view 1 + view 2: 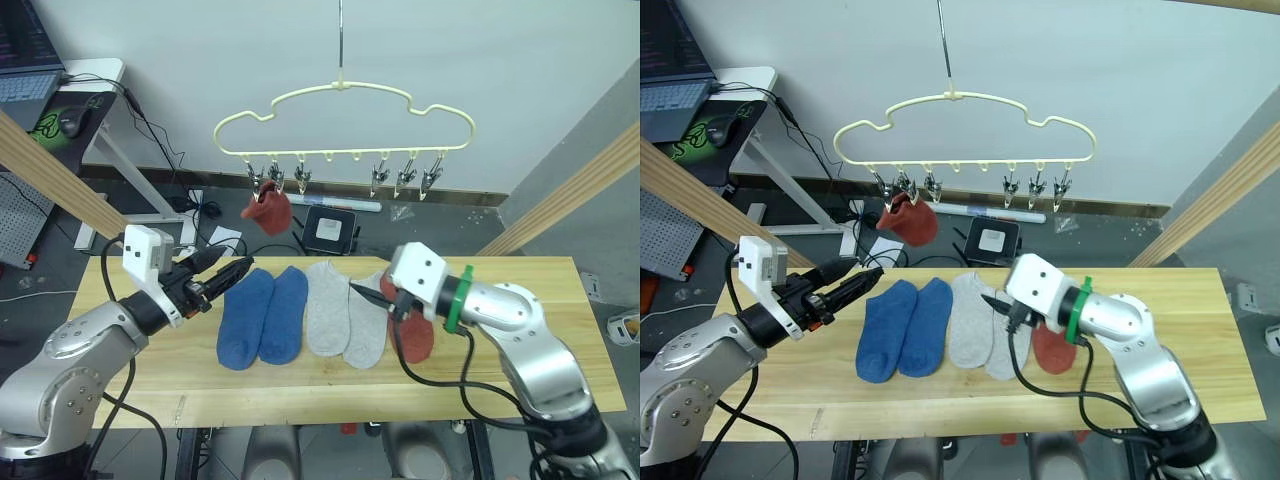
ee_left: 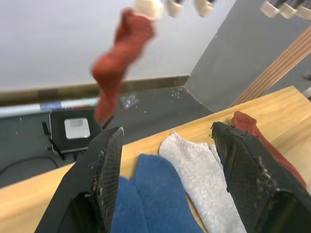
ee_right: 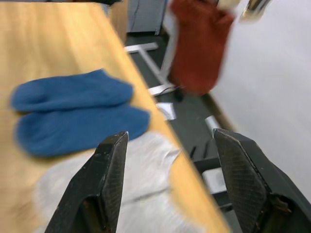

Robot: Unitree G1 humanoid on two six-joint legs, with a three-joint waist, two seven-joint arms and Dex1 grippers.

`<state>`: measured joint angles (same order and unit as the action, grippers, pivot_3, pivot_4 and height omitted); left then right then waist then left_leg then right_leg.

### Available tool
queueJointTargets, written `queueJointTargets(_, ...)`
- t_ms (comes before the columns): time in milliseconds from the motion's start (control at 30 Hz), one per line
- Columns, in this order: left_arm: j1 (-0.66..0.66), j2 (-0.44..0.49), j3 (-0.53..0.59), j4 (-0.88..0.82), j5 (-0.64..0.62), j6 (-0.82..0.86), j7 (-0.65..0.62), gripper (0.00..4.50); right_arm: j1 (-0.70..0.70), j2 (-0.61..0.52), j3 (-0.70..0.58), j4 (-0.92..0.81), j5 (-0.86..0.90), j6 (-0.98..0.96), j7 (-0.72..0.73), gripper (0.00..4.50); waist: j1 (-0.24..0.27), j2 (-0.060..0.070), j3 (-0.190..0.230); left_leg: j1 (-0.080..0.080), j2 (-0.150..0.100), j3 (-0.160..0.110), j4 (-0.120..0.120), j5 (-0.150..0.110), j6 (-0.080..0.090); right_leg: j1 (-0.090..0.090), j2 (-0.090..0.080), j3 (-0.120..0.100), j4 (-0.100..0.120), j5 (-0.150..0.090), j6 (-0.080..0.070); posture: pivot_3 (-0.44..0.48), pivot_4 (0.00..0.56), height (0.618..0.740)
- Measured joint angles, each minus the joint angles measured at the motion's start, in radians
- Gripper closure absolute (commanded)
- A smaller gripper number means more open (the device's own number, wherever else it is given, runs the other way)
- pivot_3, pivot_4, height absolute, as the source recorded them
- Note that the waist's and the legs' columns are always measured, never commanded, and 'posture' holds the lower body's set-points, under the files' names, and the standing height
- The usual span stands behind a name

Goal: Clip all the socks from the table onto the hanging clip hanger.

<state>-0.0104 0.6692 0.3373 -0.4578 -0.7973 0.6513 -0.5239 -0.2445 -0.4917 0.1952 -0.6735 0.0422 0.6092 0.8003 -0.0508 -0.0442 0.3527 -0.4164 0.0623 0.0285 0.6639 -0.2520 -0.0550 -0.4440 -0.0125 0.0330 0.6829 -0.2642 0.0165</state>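
Socks are lying in a row on the bench: two blue socks, two grey socks and one red sock, soft knit on grained light planks. Another red one is already dangling from a left-end clip of the hanger, a pale yellow wire cloud. Both hands, left and right, are about half open and holding nothing. Pinching a cuff edge, not the limp middle, would feed a silver clip best.
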Motion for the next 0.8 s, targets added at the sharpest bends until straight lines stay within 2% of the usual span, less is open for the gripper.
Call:
queueJointTargets(233, -0.071, -0.088, -0.047, -0.023, 0.058, -0.045, 0.068, 1.37, 0.032, -0.071, -0.110, -0.060, 0.141, 0.036, 0.024, 1.61, -0.005, 0.000, 0.000, 0.001, 0.000, 0.000, 0.001, 0.000, 0.000, 0.002, 0.006, 0.000, 0.000, 0.000, 0.000, -0.127, 0.335, 0.735)
queueJointTargets(367, -0.102, -0.118, -0.073, -0.022, 0.118, -0.089, 0.085, 2.23, 0.026, -0.084, -0.136, -0.065, 0.190, 0.045, 0.017, 1.58, -0.006, 0.000, 0.000, 0.001, 0.000, 0.000, 0.001, 0.000, 0.000, 0.002, 0.008, 0.000, 0.000, 0.001, 0.000, -0.133, 0.336, 0.735)
queueJointTargets(800, -0.150, -0.251, -0.184, 0.004, 0.348, -0.330, 0.121, 2.23, -0.010, -0.117, -0.146, -0.088, 0.305, 0.066, -0.033, 1.58, -0.008, 0.000, 0.000, 0.001, 0.000, 0.000, 0.002, 0.000, 0.000, 0.002, 0.008, 0.001, -0.001, 0.001, 0.000, -0.160, 0.322, 0.735)
